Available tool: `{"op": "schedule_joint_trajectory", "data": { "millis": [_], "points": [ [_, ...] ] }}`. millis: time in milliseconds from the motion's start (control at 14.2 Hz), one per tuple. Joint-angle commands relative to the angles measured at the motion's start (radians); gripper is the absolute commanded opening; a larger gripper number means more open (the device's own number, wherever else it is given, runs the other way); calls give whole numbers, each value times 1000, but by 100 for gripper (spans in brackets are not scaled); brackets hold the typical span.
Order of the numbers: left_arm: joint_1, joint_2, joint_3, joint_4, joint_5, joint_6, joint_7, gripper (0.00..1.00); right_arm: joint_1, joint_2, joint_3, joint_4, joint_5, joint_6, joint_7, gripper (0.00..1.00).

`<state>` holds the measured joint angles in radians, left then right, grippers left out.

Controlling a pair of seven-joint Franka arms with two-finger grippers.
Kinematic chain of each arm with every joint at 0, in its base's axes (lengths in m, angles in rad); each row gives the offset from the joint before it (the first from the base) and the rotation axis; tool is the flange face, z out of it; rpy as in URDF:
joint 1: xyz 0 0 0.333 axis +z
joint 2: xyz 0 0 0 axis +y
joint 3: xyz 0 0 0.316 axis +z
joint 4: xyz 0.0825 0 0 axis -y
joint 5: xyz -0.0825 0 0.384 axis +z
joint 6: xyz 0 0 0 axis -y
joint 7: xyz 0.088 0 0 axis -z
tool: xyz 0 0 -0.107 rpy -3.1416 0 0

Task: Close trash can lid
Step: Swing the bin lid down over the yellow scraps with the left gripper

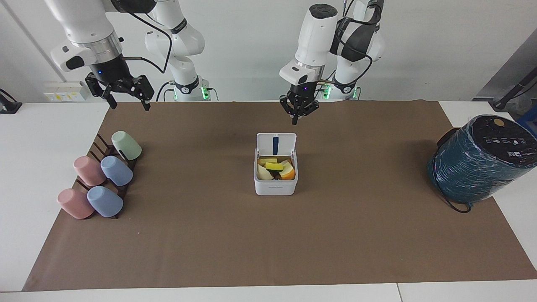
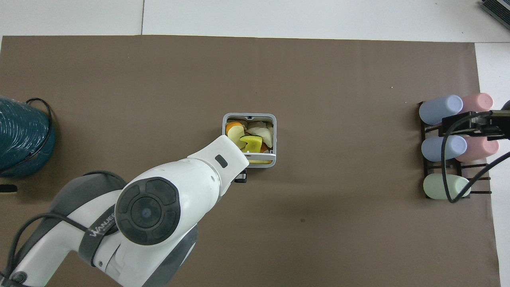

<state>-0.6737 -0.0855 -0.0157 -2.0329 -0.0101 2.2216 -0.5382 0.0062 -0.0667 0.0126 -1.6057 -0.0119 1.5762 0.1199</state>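
The small white trash can [image 1: 276, 184] stands mid-table on the brown mat, filled with yellow and orange scraps. Its lid [image 1: 276, 144] stands upright and open on the edge nearer the robots, blue strip showing. In the overhead view the can's grey rim [image 2: 249, 116] shows, and the lid is an edge-on white bar [image 2: 263, 153]. My left gripper [image 1: 296, 119] is shut and hangs over the mat next to the lid's outer face, above it and apart from it. Its tip shows in the overhead view [image 2: 240, 177]. My right gripper [image 1: 129, 107] is open, waiting over the cup rack.
A dark rack of pastel cups [image 1: 102, 178] lies toward the right arm's end, also in the overhead view [image 2: 448, 145]. A large teal wrapped spool [image 1: 478, 161] with a black cable stands at the left arm's end [image 2: 22, 137]. The left arm's body covers part of the can from above.
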Motion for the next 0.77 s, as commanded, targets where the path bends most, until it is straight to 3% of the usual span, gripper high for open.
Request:
{"op": "schedule_joint_trajectory", "data": {
  "millis": [0, 421, 702],
  "points": [
    [-33, 62, 17, -4, -2, 125, -32, 0, -14, -13, 7, -10, 7, -10, -20, 100],
    [19, 216, 19, 45, -4, 407, -31, 0, -14, -13, 7, -10, 7, -10, -20, 100],
    [23, 355, 20, 138, -5, 431, -32, 0, -12, -15, 7, -10, 7, -10, -20, 100]
  ]
}}
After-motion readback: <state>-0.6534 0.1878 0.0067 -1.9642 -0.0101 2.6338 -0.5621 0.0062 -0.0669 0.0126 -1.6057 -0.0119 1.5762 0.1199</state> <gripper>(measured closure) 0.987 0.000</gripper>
